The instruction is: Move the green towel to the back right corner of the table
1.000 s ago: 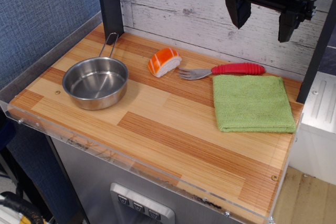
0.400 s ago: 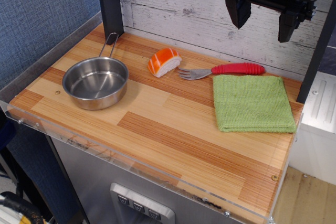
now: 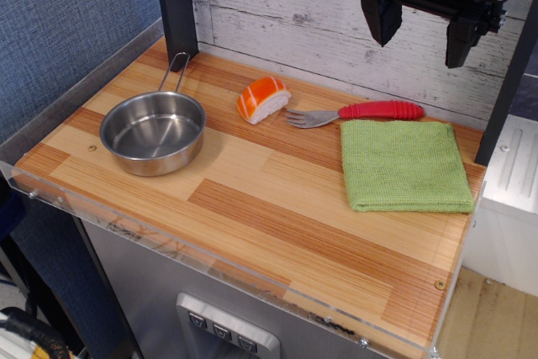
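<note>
The black robot gripper [image 3: 422, 29] hangs high at the top right of the view, well above the surface, with only its lower end visible. Two dark fingers point straight down, the left one [image 3: 381, 18] wedge-shaped and tapering to a tip, the right one [image 3: 461, 39] narrower and squared off. A wide gap shows between them: the jaws stand spread apart and nothing sits in the gap.

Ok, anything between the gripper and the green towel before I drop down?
Nothing visible. The gripper hangs open above the green towel, with clear air below. The red-handled fork lies along the towel's back edge, beside the path.
</note>
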{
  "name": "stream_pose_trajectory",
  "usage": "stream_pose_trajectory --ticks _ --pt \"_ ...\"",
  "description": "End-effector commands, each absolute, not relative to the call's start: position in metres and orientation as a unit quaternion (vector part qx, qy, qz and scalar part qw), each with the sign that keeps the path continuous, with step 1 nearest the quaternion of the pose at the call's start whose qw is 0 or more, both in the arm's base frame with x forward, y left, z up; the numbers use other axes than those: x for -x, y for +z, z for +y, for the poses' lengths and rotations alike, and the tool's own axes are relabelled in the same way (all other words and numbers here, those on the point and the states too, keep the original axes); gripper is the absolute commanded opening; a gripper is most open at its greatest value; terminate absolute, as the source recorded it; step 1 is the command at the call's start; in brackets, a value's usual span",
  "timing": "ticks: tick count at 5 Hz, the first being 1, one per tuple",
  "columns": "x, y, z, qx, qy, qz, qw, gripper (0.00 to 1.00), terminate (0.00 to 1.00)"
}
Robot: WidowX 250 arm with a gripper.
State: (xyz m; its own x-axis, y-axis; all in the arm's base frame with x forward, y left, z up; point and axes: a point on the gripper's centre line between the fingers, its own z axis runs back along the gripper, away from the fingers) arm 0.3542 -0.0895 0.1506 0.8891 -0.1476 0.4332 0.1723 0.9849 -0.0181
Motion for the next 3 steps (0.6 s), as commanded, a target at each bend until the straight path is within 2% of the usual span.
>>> stream_pose_trajectory --ticks 1,2,3 --pt "-0.3469 0.1659 -0.0913 0.033 -0.084 -0.245 0.965 1.00 0.00" --pt "-0.3469 0.1659 -0.0913 0.033 -0.084 -0.245 0.965 1.00 0.00" --pt "-0.3469 0.1659 -0.0913 0.033 -0.084 -0.245 0.965 1.00 1.00"
